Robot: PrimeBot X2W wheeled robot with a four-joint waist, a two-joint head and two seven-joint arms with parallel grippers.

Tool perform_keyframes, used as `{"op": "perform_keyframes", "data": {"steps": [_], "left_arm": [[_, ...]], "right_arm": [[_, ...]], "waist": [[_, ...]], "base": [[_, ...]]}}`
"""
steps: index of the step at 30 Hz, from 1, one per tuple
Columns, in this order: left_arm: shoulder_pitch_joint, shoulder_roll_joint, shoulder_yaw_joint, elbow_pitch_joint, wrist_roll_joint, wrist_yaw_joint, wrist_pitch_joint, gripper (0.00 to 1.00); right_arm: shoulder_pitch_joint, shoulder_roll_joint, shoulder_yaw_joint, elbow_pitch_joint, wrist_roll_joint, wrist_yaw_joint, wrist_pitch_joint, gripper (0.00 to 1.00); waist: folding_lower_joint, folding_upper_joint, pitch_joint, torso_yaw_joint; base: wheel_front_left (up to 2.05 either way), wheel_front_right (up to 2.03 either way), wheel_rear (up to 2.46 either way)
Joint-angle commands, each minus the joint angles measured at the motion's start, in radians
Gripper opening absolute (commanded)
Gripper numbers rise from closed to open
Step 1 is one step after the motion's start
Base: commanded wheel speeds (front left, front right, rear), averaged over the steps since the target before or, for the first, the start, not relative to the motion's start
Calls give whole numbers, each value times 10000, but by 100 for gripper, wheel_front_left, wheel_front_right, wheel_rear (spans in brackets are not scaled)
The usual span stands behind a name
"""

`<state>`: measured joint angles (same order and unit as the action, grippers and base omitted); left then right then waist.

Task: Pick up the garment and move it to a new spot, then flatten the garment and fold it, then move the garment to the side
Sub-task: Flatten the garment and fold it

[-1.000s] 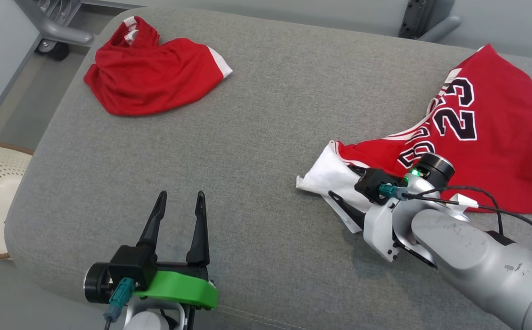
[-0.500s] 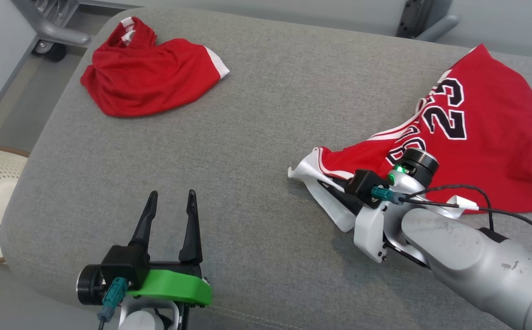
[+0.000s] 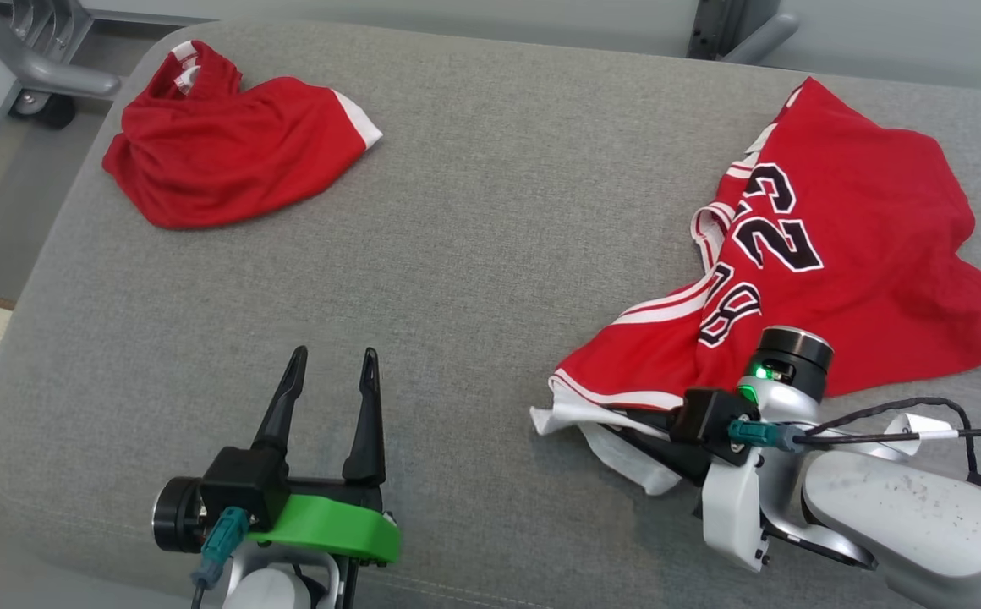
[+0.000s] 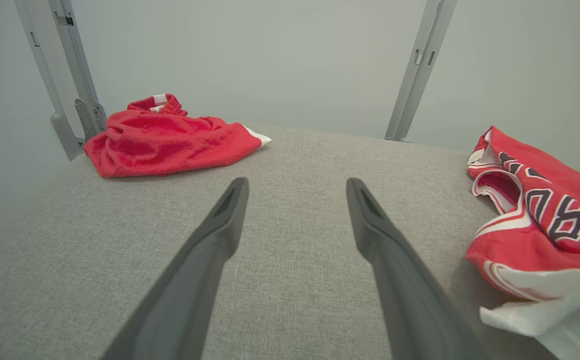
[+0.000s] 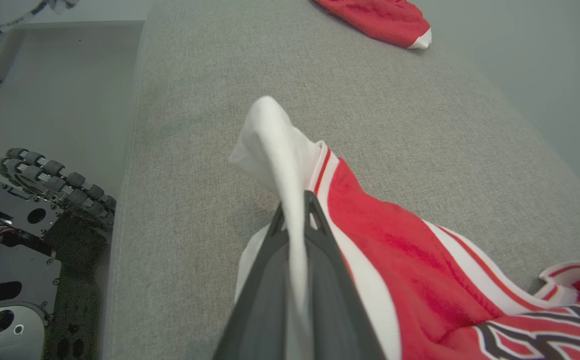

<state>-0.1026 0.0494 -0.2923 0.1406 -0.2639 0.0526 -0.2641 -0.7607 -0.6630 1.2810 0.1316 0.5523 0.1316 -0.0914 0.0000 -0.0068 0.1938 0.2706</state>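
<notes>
Head view: jersey runs diagonally up-right from its white corner, clamped in right gripper; left gripper spread.

Long dark tapering fingers on the left gripper, bright green bracket, teal connector beside a black round cap, right gripper likewise dark, white mount with small screws, green light, black cable with white tag, scuffed silver forearm
</notes>
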Motion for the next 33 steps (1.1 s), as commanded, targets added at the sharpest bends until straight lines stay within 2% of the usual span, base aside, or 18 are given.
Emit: {"op": "perform_keyframes", "data": {"steps": [1, 7, 14, 15, 16, 17, 18, 24, 33], "left_arm": [[-140, 19, 2, 33, -63, -17, 1, 100], [-315, 17, -118, 82, -177, -10, 1, 100], [-285, 16, -157, 92, -227, 74, -1, 100], [-282, 14, -153, 85, -230, 78, -1, 100], [-276, 16, -141, 80, -232, 95, 1, 100], [-270, 14, -133, 72, -222, 107, -1, 100], [-262, 16, -121, 67, -211, 117, 1, 100], [-211, 17, -41, 54, -133, 105, -1, 100], [-161, 16, 77, 5, 33, 13, -1, 100]], "right_arm": [[15, -1, 4, -52, 26, -18, 154, 0], [-210, 317, -2, 798, 111, -18, 673, 0], [-907, 1254, -2, 3186, 630, -18, 62, 0], [-987, 1417, -1, 3651, 768, -18, -29, 5], [-1045, 1586, 9, 4016, 769, -18, -104, 36], [-1137, 1747, 7, 4386, 795, -18, -270, 86], [-1227, 1885, 4, 4745, 945, -18, -410, 100], [-1446, 2427, 1, 5845, 1208, -18, -1103, 100], [-1768, 2354, -217, 5934, 1804, -18, -1702, 100]], "waist": [[0, 68, 118, 205], [0, 68, 263, 760], [0, 68, 332, 1038], [0, 68, 338, 1039], [0, 68, 345, 1030], [0, 68, 352, 1012], [0, 68, 356, 988], [0, 68, 369, 606], [0, 68, 283, -298]], "base": [[0, 0, 0], [0, 0, 0], [0, 0, 0], [0, 0, 0], [0, 0, 0], [0, 0, 0], [0, 0, 0], [0, 0, 0], [0, 0, 0]]}}
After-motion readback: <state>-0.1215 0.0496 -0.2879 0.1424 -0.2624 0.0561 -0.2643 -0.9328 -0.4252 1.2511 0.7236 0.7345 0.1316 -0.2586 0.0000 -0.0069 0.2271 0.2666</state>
